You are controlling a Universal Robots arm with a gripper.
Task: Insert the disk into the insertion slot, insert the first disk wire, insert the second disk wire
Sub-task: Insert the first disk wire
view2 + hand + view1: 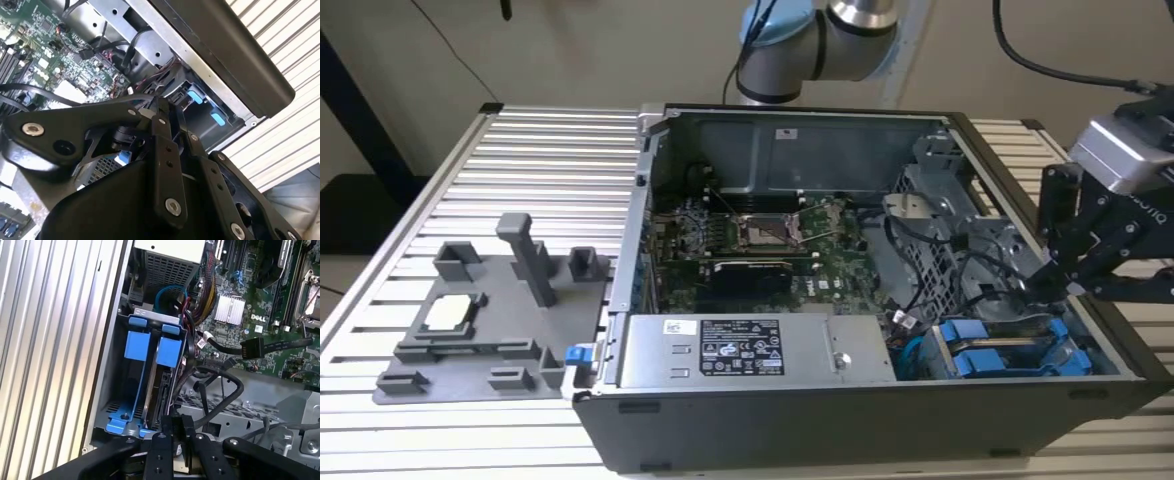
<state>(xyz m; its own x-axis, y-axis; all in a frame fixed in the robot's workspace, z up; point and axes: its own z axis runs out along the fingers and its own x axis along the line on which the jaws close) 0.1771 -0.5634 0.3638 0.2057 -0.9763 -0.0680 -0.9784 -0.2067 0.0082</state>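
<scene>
The arm is reaching down into the computer case (854, 420), holding its gripper (1054, 288) pointing almost straight down with fingers almost together; whether they are pinching anything cannot be told. Just ahead of the fingertips, the disk (161, 390) is standing on edge in its slot, its long axis pointing away from them.

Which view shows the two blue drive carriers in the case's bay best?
The first wrist view: both blue carriers stand side by side, with tabs and frames visible along their length. The exterior view shows them from above, at its lower right. The second wrist view catches their blue tabs.
</scene>
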